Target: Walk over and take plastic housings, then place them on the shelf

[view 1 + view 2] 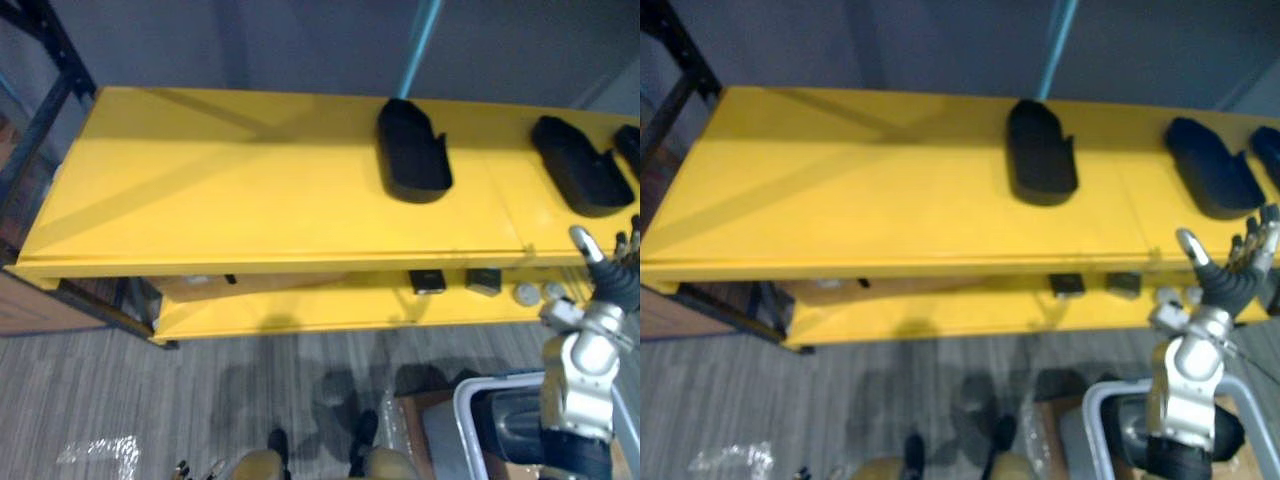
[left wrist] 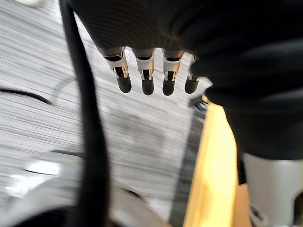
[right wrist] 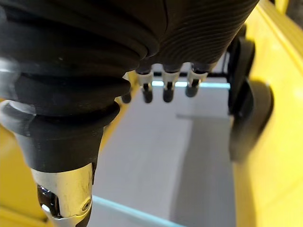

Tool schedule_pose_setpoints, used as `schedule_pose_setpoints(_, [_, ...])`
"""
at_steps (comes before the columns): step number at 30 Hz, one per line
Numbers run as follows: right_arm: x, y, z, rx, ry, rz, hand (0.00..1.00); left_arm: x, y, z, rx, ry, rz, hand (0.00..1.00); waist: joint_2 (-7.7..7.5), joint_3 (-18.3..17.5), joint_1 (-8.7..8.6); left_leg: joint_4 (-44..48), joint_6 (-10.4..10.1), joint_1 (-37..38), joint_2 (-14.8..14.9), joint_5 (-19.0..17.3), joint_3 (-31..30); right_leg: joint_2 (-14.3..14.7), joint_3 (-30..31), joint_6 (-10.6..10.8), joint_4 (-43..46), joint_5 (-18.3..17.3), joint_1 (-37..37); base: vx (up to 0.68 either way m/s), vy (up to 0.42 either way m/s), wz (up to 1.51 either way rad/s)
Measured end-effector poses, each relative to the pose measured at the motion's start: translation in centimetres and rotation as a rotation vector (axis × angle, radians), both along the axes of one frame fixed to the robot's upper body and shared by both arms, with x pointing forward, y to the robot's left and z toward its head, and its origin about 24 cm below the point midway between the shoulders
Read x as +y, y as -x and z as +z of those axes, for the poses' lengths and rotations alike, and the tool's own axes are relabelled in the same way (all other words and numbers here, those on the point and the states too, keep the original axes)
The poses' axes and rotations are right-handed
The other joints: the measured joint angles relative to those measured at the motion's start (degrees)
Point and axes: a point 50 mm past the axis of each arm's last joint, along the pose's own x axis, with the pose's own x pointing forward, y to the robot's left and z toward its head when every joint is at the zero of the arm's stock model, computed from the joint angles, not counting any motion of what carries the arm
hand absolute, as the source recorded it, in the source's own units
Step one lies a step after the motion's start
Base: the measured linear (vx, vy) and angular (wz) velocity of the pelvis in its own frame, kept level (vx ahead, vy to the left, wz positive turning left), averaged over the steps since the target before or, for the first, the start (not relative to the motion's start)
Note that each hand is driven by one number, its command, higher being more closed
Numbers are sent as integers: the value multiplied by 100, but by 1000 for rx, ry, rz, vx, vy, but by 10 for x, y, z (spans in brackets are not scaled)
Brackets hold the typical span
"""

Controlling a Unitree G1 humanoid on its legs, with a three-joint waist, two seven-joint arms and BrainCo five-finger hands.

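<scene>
Right hand (image 1: 1230, 278): fingers straight and spread, holding nothing, raised by the front edge of the yellow shelf (image 1: 250, 190) near its right end. Left hand (image 2: 147, 78): fingers straight and relaxed, holding nothing, hanging over the grey floor (image 2: 57, 132). Black plastic housings (image 1: 412, 150): lying on the shelf's top board, apart from both hands.

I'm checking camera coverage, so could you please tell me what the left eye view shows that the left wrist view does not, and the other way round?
Left eye view: black plastic housings lying on top of the yellow shelf, small items on its lower level, and the right hand, open, raised at the shelf's front edge. Left wrist view: the left hand, fingers straight and holding nothing, hanging over the floor. Both: the yellow shelf and the grey striped floor.
</scene>
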Motion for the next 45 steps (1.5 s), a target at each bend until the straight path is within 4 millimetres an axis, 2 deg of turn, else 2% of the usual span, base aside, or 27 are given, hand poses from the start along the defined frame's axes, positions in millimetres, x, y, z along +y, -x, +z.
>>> schedule_pose_setpoints(3, [-1, 10, -1, -3, 9, -36, 0, -1, -6, -1, 2, 7, 0, 0, 59, -168, -109, -4, -49, 128, 85, -52, 229, 115, 224, -26, 0, -12, 2, 37, -44, -36])
schedule_pose_setpoints(6, [-14, 26, 3, -23, 29, -190, 0, -3, -15, -2, 8, 8, -16, 0, 162, -298, -192, 14, -101, 223, 151, -131, 435, 197, 429, -36, 0, -16, -4, 50, -32, -37])
schedule_pose_setpoints(9, [-25, 36, 4, -30, 21, -301, 0, -3, -14, -5, 42, 16, -14, 0, 192, -349, -296, 34, -136, 312, 201, -198, 614, 276, 614, -43, -1, -13, -8, 42, -22, -36])
schedule_pose_setpoints(12, [-43, 58, -1, 11, 14, -478, 0, -3, -11, -8, 89, 19, -31, 0, 212, -412, -431, 43, -184, 404, 259, -275, 840, 369, 843, -55, -2, -17, -37, 42, -4, -39])
schedule_pose_setpoints(14, [-58, 83, -13, 52, -11, -644, 0, -3, -10, -9, 103, 24, -31, 0, 251, -487, -569, 66, -216, 416, 289, -338, 1008, 427, 1012, -60, -1, -13, -112, 51, 7, -38])
schedule_pose_setpoints(15, [-62, 89, -18, 68, -25, -685, 0, -3, -9, -9, 108, 26, -30, 0, 258, -490, -625, 78, -227, 428, 300, -353, 1054, 438, 1033, -61, -1, -13, -112, 54, 8, -38])
schedule_pose_setpoints(16, [-70, 101, -31, 112, -55, -767, 0, -3, -8, -10, 115, 30, -29, 0, 273, -496, -703, 103, -236, 485, 321, -399, 1154, 474, 1118, -62, -1, -14, -108, 42, 12, -40])
schedule_pose_setpoints(18, [-83, 128, -59, 212, -129, -929, 0, -4, -7, -12, 132, 41, -30, 0, 346, -566, -750, 215, -269, 504, 379, -514, 1312, 535, 1257, -66, -2, -17, -112, 44, 16, -41])
schedule_pose_setpoints(21, [-86, 170, -102, 378, -252, -1093, 0, -9, -13, -13, 123, 62, -21, 0, 446, -622, -783, 241, -302, 597, 429, -592, 1522, 607, 1404, -80, -2, -26, -99, 29, 6, -32])
schedule_pose_setpoints(22, [-84, 179, -112, 412, -284, -1115, 0, -11, -15, -13, 116, 70, -14, 0, 465, -636, -791, 244, -308, 605, 441, -614, 1556, 619, 1437, -86, -2, -31, -99, 15, -4, -23])
schedule_pose_setpoints(24, [-67, 206, -145, 518, -420, -1184, 0, -16, -15, -14, 113, 89, -3, 0, 514, -637, -862, 255, -339, 710, 487, -652, 1642, 668, 1473, -130, -2, -67, -28, 30, -13, -19])
schedule_pose_setpoints(28, [-29, 240, -186, 664, -599, -1248, 0, -20, -15, -15, 114, 107, -1, 0, 598, -671, -818, 389, -422, 804, 628, -770, 1811, 762, 1448, -194, -3, -159, 53, 24, -23, -18])
schedule_pose_setpoints(30, [-5, 254, -208, 744, -726, -1235, 0, -25, -20, -15, 100, 124, 2, 0, 643, -670, -731, 436, -465, 816, 694, -812, 1879, 814, 1422, -211, -2, -166, 51, 35, -32, -14])
schedule_pose_setpoints(31, [-1, 257, -214, 756, -766, -1211, 0, -27, -21, -15, 96, 129, 3, 0, 646, -670, -710, 435, -469, 821, 705, -815, 1881, 824, 1420, -217, -2, -170, 53, 49, -23, -4])
schedule_pose_setpoints(33, [14, 259, -232, 809, -883, -1077, 0, -33, -22, -16, 94, 150, 3, 0, 663, -662, -691, 416, -479, 854, 737, -820, 1877, 847, 1357, -208, -2, -179, 93, 62, -9, 7])
schedule_pose_setpoints(36, [27, 255, -247, 883, -976, -864, 0, -35, -20, -18, 99, 164, 0, 0, 696, -672, -576, 400, -507, 904, 773, -836, 1865, 887, 1325, -214, -2, -200, 150, 63, 9, 6])
schedule_pose_setpoints(39, [51, 249, -267, 999, -1101, -614, 0, -33, -24, -18, 94, 163, -2, 0, 709, -680, -411, 362, -521, 903, 793, -826, 1751, 907, 1234, -224, -3, -221, 178, 68, 2, 17])
schedule_pose_setpoints(42, [72, 235, -282, 1087, -1219, -369, 0, -28, -22, -19, 99, 158, 18, 0, 703, -669, -401, 344, -530, 895, 795, -815, 1582, 904, 1084, -231, -4, -244, 215, 53, 6, 19])
schedule_pose_setpoints(45, [85, 229, -288, 1167, -1289, -211, 0, -26, -20, -20, 112, 159, 18, 0, 732, -645, -387, 345, -527, 890, 791, -812, 1487, 889, 974, -233, -5, -246, 258, 29, 16, 16])
